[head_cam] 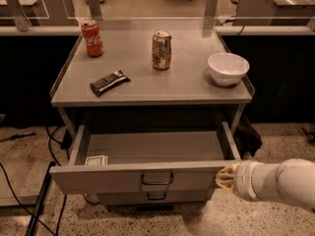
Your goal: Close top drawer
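The top drawer (123, 177) of the grey metal cabinet stands pulled far out, its flat front facing me with a dark wire handle (157, 180) at centre. A small white packet (96, 160) lies in its front left corner. My gripper (222, 177) comes in from the lower right on a white arm (280, 183). It sits at the right end of the drawer front, at or touching it.
On the cabinet top (187, 85) stand a red cola can (92, 38), a brown can (161, 49), a white bowl (227, 68) and a dark snack bar (109, 82). A lower drawer (156, 197) shows beneath. Cables (19, 191) run on the floor at left.
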### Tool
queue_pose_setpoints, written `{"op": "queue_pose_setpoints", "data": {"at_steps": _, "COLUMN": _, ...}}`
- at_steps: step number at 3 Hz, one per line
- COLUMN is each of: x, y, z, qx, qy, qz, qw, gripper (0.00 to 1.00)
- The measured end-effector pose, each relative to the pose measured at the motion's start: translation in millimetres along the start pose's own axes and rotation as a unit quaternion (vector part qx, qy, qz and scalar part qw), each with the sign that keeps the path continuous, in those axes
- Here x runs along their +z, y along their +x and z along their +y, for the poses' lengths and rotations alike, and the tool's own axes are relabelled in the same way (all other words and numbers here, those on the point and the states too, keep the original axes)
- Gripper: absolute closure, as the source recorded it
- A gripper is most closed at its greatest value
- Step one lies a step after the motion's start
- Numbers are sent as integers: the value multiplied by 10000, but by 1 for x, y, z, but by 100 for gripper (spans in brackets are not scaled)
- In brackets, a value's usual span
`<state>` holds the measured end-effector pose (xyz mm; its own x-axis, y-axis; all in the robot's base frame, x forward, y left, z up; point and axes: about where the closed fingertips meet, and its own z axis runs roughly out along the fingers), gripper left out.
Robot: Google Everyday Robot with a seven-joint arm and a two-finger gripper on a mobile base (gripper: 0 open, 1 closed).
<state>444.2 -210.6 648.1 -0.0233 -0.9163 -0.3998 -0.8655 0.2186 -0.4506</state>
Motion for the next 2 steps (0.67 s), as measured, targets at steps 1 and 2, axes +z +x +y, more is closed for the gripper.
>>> {"op": "queue_pose_setpoints", "data": {"at_steps": 1, "x": 16, "y": 0, "z": -10, "qx": -93, "qy": 216, "qz": -146, "qw": 9996, "gripper": 100}}
{"op": "queue_pose_setpoints", "data": {"at_steps": 2, "x": 38, "y": 5, "z": -27, "qx": -146, "qy": 600, "qz": -383, "qw": 9974, "gripper": 100}}
